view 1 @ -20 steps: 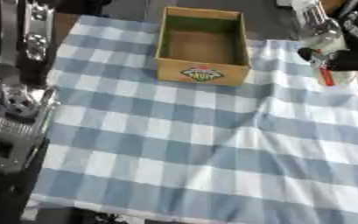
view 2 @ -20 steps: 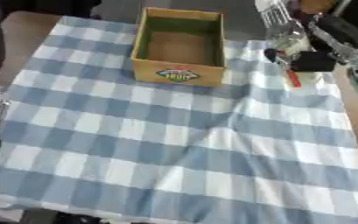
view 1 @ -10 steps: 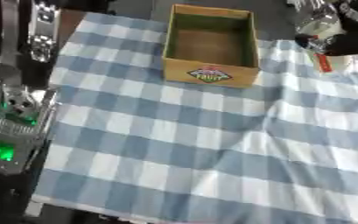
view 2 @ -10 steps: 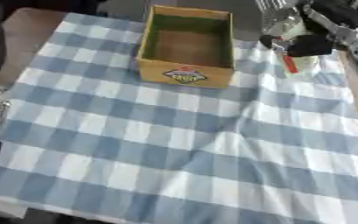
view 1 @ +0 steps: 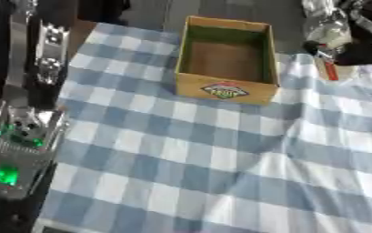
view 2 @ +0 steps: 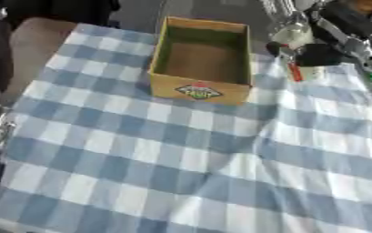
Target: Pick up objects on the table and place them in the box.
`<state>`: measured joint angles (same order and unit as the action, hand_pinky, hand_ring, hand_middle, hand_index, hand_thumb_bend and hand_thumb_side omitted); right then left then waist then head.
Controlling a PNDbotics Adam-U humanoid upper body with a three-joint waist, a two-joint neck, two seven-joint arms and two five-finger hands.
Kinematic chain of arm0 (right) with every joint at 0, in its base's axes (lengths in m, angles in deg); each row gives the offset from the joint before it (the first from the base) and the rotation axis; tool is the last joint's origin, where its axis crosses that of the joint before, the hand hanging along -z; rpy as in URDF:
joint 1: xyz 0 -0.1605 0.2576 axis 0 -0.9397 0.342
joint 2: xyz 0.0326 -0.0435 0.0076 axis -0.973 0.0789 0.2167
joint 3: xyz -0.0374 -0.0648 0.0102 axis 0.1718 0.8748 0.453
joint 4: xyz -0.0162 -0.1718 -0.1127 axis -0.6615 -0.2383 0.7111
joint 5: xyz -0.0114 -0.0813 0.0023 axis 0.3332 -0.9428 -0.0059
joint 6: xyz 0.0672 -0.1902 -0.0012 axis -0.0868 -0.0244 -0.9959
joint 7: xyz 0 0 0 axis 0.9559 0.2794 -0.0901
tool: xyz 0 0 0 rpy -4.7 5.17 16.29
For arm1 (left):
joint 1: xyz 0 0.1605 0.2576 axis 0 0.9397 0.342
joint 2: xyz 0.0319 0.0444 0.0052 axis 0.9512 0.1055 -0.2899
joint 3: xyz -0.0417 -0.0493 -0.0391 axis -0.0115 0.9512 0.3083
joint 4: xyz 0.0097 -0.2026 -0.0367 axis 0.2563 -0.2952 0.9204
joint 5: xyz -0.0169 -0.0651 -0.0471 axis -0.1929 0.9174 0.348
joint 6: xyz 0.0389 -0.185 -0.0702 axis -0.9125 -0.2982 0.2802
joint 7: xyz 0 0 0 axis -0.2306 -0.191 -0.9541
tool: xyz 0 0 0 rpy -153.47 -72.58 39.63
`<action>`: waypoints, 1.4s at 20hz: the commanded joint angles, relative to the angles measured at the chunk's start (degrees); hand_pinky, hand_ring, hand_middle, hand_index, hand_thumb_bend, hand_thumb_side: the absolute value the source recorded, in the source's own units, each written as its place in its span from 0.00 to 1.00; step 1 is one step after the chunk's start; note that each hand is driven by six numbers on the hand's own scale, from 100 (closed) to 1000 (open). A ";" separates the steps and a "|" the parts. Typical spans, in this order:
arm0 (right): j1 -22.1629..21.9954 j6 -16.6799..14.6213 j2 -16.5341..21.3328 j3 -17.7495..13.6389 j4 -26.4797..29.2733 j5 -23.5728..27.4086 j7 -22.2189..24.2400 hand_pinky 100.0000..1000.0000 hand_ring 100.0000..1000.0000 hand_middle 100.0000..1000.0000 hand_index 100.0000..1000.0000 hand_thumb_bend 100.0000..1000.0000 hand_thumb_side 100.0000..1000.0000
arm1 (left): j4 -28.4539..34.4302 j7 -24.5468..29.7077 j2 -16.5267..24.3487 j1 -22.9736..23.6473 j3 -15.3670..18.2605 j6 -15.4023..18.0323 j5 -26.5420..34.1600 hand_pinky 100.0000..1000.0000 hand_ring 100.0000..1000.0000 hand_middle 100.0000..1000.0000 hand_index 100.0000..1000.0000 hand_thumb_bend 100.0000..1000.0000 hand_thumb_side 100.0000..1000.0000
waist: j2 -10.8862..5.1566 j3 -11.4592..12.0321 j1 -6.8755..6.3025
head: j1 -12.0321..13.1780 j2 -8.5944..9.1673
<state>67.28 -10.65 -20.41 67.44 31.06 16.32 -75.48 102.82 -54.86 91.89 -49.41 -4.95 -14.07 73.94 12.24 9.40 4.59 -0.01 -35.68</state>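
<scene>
Cardboard box [view 2: 200, 89], one; right robot hand [view 2: 320, 53] clasps one pale object with a red stripe [view 2: 294, 71].

A blue-and-white checked tablecloth [view 1: 220, 173] covers most of the frame, creased toward the right, with dark floor [view 1: 153, 9] along the top.

the right hand [view 2: 316, 52] is a dark blur at the upper right; its fingers cannot be made out. a small pale object [view 2: 294, 72] with a red stripe in its grip is too blurred to identify.
</scene>
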 commanded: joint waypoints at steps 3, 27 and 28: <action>2.36 -0.63 1.12 -0.84 -0.65 0.00 -4.50 0.00 0.00 0.00 0.00 0.00 0.79 | 0.94 0.19 -0.28 -1.92 -0.05 0.25 -0.20 0.70 0.64 0.77 0.91 0.25 0.87 | 0.19 0.87 0.31 | 0.14 2.56; 5.15 -4.52 1.56 -4.88 -5.29 13.69 -22.97 0.00 0.00 0.00 0.00 0.00 0.89 | 0.94 1.32 -1.37 -6.51 -1.21 1.13 0.50 0.70 0.64 0.76 0.91 0.24 0.87 | 4.99 6.70 3.34 | 0.32 9.27; 5.13 -5.08 1.61 -4.98 -5.39 14.54 -24.28 0.00 0.00 0.00 0.00 0.00 0.89 | 0.94 1.37 -1.41 -6.67 -1.25 1.15 0.53 0.70 0.64 0.76 0.91 0.24 0.87 | 5.14 6.96 3.47 | 0.32 9.35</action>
<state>71.15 -15.12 -20.49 63.44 25.39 29.39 -98.25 102.82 -53.74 90.46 -55.02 -6.06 -12.99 74.27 18.48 16.52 8.43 0.00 -27.30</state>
